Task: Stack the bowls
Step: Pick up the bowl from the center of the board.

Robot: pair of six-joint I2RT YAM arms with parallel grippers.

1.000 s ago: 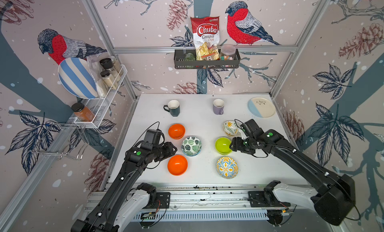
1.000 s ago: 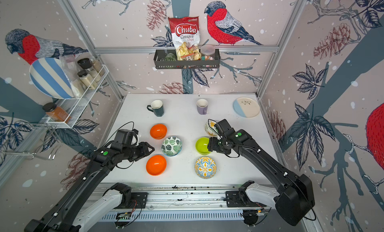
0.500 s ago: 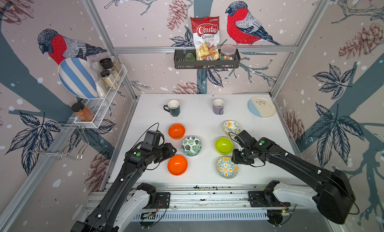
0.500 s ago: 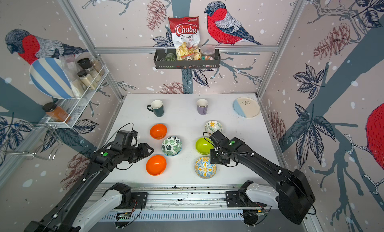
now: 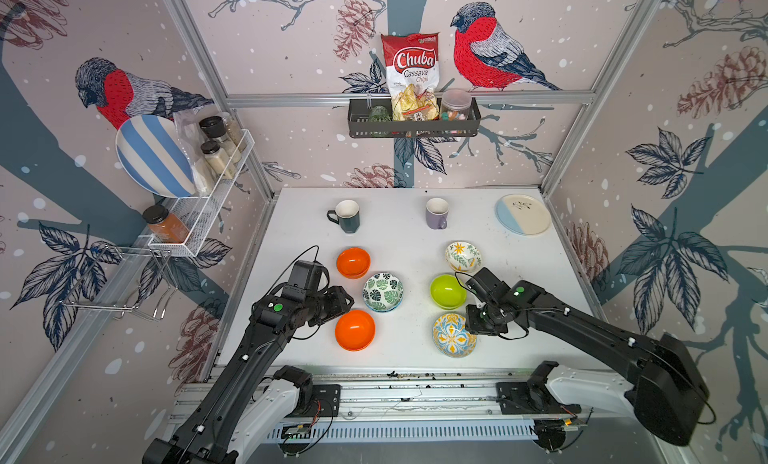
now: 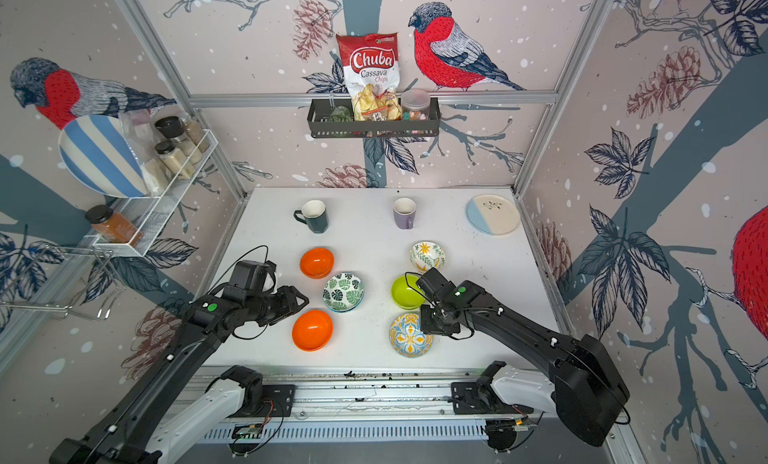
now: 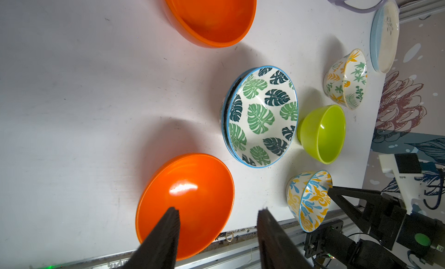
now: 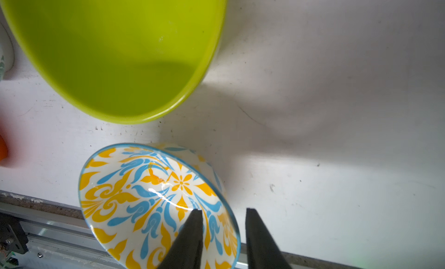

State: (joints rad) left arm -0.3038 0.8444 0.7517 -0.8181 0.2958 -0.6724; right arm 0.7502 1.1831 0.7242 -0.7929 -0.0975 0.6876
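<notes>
Lowest in both top views, by the front edge of the desk (image 5: 403, 349), sit two bowls: the glossy near orange bowl (image 5: 354, 329) left of centre and the blue-yellow tile bowl (image 5: 454, 335) right of centre. The left claw (image 7: 218, 210) is spread wide at the near orange bowl, with one finger over its inside and the other out past its rim. Neither finger visibly touches it. The right claw (image 8: 222, 211) straddles the tile bowl's rim, one finger inside and one outside, with a narrow gap between them. I cannot tell whether it pinches the rim yet.

One row up the frame stand the leaf-print bowls (image 5: 382, 292), one nested in the other. The lime bowl (image 5: 447, 291) is to their right, with bare desk between. Higher again, the far orange bowl (image 5: 353, 262) and the floral bowl (image 5: 462, 256) stand well apart.

Along the back, at mid-frame, are a dark mug (image 5: 347, 216), a lilac mug (image 5: 437, 212) and, furthest right, a cream-and-blue plate (image 5: 523, 214).
</notes>
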